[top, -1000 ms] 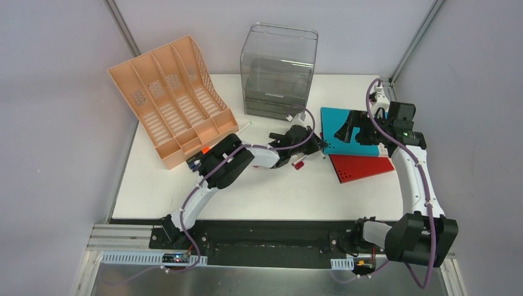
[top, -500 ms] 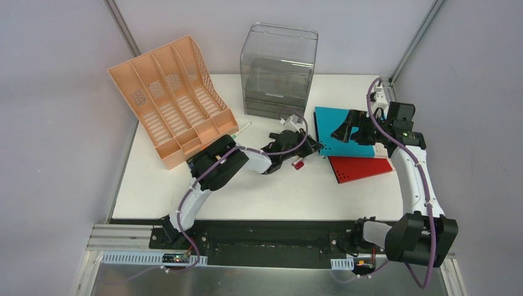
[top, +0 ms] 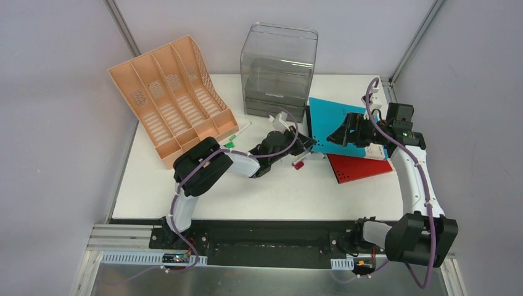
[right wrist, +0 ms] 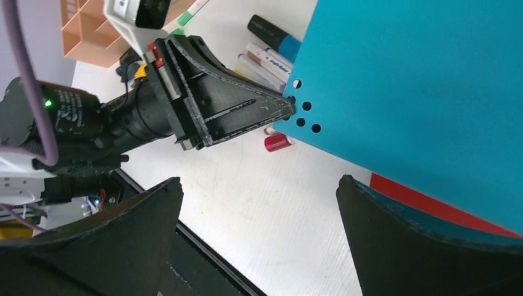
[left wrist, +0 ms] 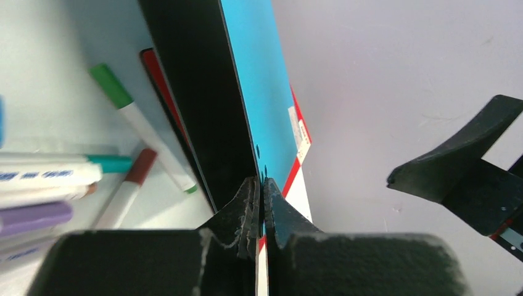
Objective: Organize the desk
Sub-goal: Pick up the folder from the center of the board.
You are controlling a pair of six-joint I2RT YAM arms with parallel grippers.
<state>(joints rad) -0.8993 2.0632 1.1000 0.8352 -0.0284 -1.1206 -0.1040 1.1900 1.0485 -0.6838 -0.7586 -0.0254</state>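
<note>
Left end effector (left wrist: 259,185) extended rightward, pinched closed; right end effector (right wrist: 259,180) hovering, pointing left, jaws wide.

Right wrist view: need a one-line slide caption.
Left gripper shut on the punched corner of the blue folder; open right gripper hovers over the desk beside it.

The near strip of the desk (top: 277,197) is bare from side to side, while the peach file rack (top: 176,105) and the clear drawer box (top: 277,68) block the far left and middle. On the right the tilted blue board (top: 324,126), pinched at its edge by the left gripper (top: 307,147), stands before the wide-spread right gripper (right wrist: 258,180), above loose markers (left wrist: 145,134) and a red board (top: 361,168).
</note>
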